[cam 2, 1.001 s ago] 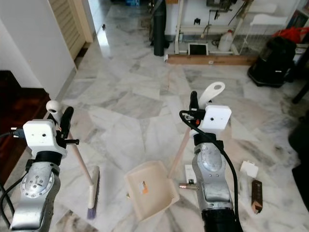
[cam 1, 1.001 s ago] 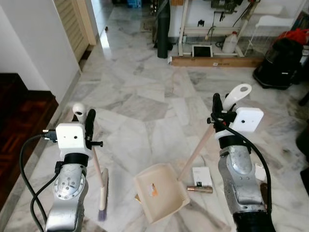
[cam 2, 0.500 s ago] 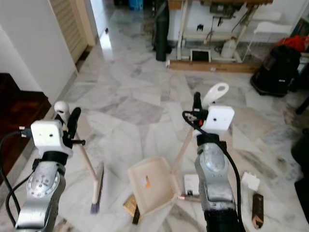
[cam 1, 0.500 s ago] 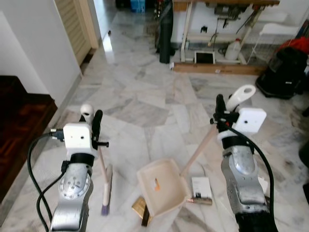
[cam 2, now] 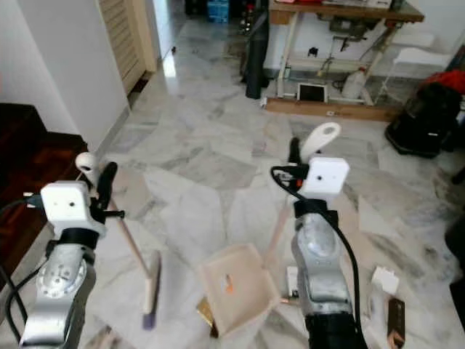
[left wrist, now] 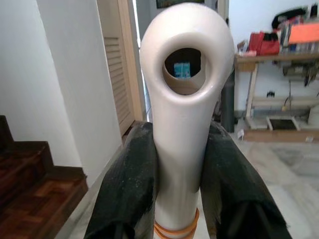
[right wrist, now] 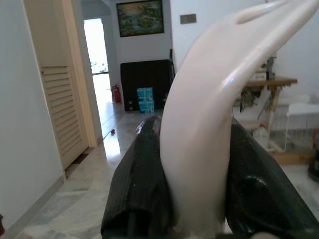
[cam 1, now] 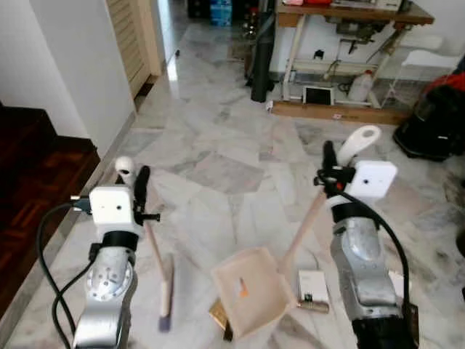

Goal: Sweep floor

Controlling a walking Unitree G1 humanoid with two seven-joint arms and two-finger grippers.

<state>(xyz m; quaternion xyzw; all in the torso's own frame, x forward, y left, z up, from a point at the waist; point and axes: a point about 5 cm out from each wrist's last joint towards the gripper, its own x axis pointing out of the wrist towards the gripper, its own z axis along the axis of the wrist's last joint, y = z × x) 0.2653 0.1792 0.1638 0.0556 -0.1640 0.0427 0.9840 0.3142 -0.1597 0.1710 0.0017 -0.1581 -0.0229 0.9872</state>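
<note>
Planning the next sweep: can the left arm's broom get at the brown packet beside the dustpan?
Probably yes: bare marble lies between the broom head and the brown packet at the dustpan edge. Left pincer grips the handle.

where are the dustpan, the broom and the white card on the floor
dustpan (cam 1: 251, 291), left eye view, on the flat tray of the pan
broom (cam 1: 166, 282), left eye view, on the head down by the floor
white card (cam 1: 313, 283), left eye view, on its middle, right of the dustpan
</note>
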